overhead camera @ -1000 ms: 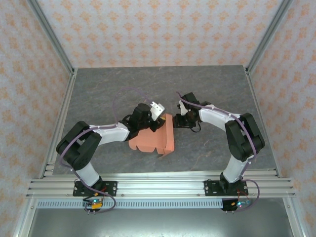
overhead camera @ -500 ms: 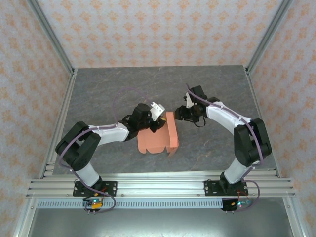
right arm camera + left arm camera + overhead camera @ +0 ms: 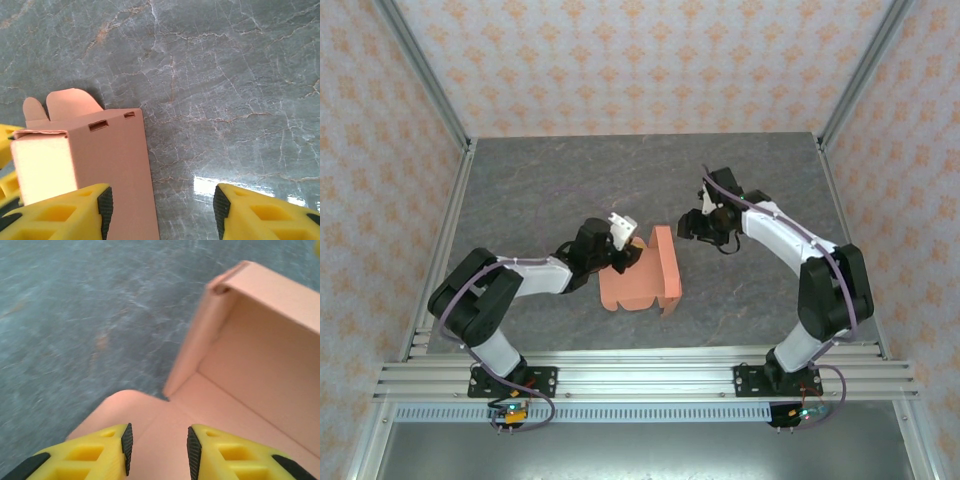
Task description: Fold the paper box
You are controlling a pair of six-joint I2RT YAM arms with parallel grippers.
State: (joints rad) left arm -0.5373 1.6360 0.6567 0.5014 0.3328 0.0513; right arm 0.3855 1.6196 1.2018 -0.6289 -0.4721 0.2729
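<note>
1. Sitting mid-way on grey marble-look bench, between both arms: salmon-orange thin-card paper box, one wall upright.
2. Left tool: narrow gap, over flat flap, pinching nothing.
3. Right tool: wide, near upright wall's far end.

Lab test cell: aluminium frame, patterned walls.

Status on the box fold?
Left gripper open over a flap. Right gripper open, holding nothing. Box part-folded, one wall up. Nothing in the way.
</note>
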